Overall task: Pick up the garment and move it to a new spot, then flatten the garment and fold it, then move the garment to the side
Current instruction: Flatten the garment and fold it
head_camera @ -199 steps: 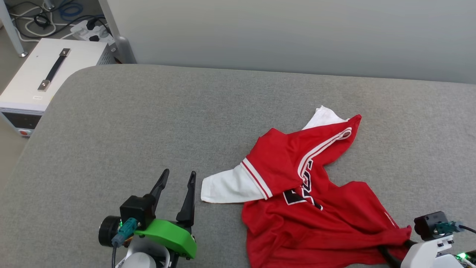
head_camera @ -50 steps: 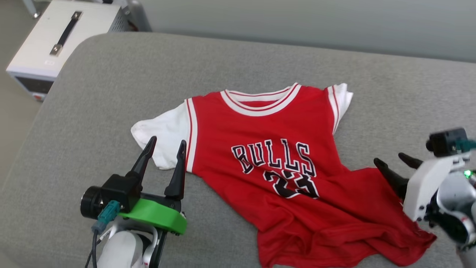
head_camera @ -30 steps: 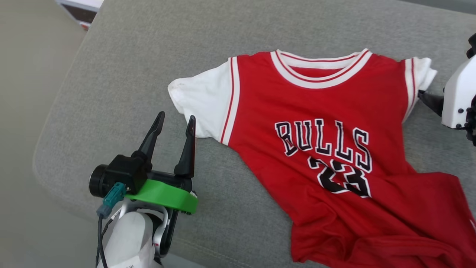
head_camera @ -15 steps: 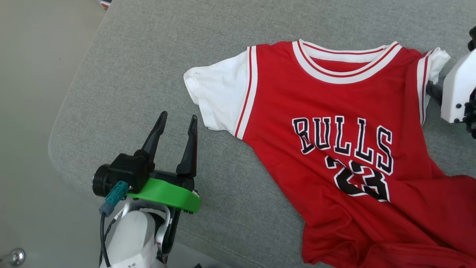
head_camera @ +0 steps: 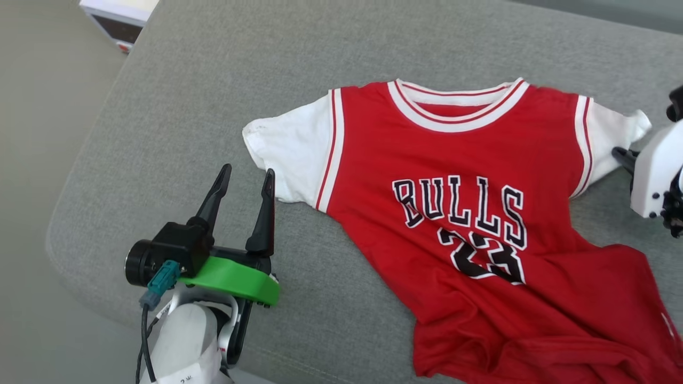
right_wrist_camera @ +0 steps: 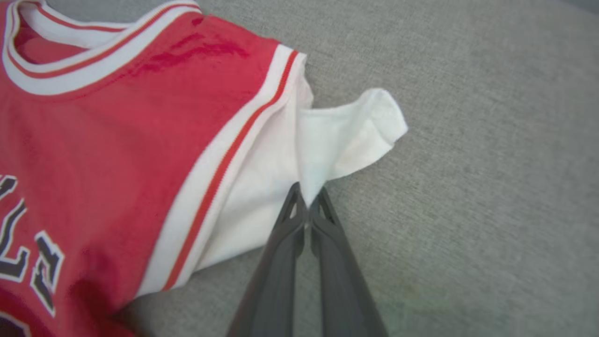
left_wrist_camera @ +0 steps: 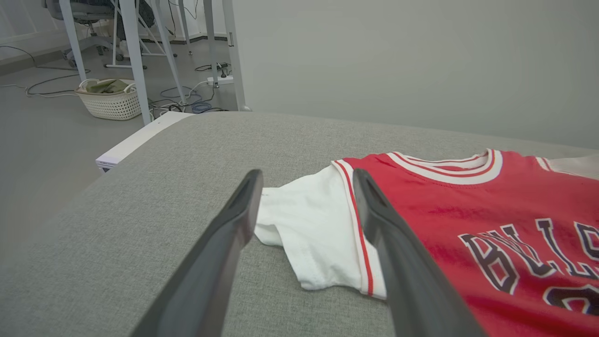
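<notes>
Pinching white sleeve [right_wrist_camera: 346, 135] at lower edge: right pincer [right_wrist_camera: 306, 201], pressed together, right edge of head view. Garment [head_camera: 459, 213] chest-up on worktop [head_camera: 187, 106], mid-frame, collar [head_camera: 453, 114] top, rumpled hem [head_camera: 533, 346] lower right. Left pincer [head_camera: 248, 169] spread, empty, just beside other sleeve [head_camera: 288, 154], lower left. Worktop edge close at left; open room above collar.

You're working in a lab or test room: metal desk legs [left_wrist_camera: 135, 56] stand on a bare floor strewn with loose cables [left_wrist_camera: 200, 106], a white instrument box [head_camera: 120, 18] sits beside the grey padded bench [head_camera: 213, 80], and a plain partition wall [left_wrist_camera: 398, 61] stands behind it.
</notes>
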Tool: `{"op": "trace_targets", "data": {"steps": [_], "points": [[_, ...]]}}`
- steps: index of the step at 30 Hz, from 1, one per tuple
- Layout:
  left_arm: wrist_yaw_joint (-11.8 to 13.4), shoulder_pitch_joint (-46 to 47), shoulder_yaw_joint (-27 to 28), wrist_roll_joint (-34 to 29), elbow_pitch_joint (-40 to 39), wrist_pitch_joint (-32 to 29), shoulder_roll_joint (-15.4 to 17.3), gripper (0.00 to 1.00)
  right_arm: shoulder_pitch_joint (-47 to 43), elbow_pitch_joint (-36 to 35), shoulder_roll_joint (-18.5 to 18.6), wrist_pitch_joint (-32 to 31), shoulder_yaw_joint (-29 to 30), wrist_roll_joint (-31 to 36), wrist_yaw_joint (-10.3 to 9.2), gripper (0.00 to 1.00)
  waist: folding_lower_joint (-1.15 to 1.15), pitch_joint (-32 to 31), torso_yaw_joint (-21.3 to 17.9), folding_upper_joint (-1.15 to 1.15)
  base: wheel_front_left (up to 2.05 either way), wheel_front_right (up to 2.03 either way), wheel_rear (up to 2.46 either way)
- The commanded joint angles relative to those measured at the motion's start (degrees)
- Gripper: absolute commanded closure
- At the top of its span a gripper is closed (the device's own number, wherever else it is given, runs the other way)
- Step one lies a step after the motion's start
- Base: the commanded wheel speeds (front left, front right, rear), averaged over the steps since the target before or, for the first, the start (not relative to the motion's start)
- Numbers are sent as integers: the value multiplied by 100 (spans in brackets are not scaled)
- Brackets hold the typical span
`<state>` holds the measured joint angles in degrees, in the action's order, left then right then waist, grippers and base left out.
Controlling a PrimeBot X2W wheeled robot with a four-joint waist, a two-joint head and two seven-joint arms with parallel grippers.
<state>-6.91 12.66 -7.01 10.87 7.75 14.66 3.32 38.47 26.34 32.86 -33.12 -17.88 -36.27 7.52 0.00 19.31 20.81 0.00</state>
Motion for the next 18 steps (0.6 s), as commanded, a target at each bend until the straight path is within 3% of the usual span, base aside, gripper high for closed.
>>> {"op": "trace_targets", "data": {"steps": [1, 10, 18], "points": [[-31, -45, 19, -61, 9, 34, 6, 0, -141, -8, 78, 94, 20, -47, -3, 100, 0, -269, -258, 0, 0, 0, 0], [-45, -238, 33, -85, 66, 34, 96, 0, -918, -47, 459, 273, 635, 151, -3, 100, 0, -700, -786, 0, 0, 0, 0], [-52, -246, -35, -62, 108, 34, 165, 0, -1371, -9, 542, 234, 1426, 564, -3, 100, 0, -627, -1028, 0, 0, 0, 0]]}}
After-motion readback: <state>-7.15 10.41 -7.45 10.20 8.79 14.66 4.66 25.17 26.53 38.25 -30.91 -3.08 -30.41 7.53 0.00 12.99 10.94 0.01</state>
